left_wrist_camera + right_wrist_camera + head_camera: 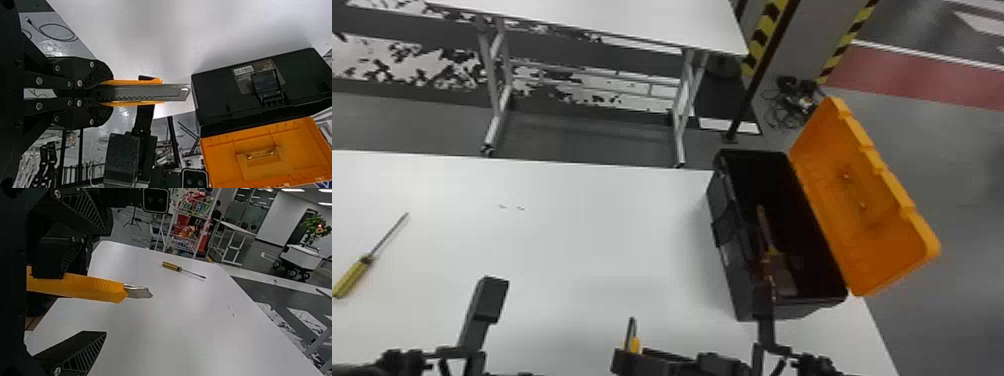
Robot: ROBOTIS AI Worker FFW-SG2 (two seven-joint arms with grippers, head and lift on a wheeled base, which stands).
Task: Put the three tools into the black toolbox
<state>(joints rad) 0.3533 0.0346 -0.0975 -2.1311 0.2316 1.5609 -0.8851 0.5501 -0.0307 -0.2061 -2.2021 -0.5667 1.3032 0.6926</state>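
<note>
For likely handover, yellow-bodied utility knife [133, 92] is held by black left gripper [107, 93], blade pointed far, and flanked by wide-spread fingers of black right gripper [107, 282], nearer black plastic toolbox [738, 275].

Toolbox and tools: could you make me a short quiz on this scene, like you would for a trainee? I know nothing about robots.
1. Multiple choice: What colour is the lid of the black toolbox?
A) blue
B) orange
C) white

2. True or false: The utility knife lies on the floor.

3. Fill in the missing word: The screwdriver with the yellow handle lies on the white ____.

Key:
1. B
2. False; the left claw holds it, with its blade out.
3. table
</note>
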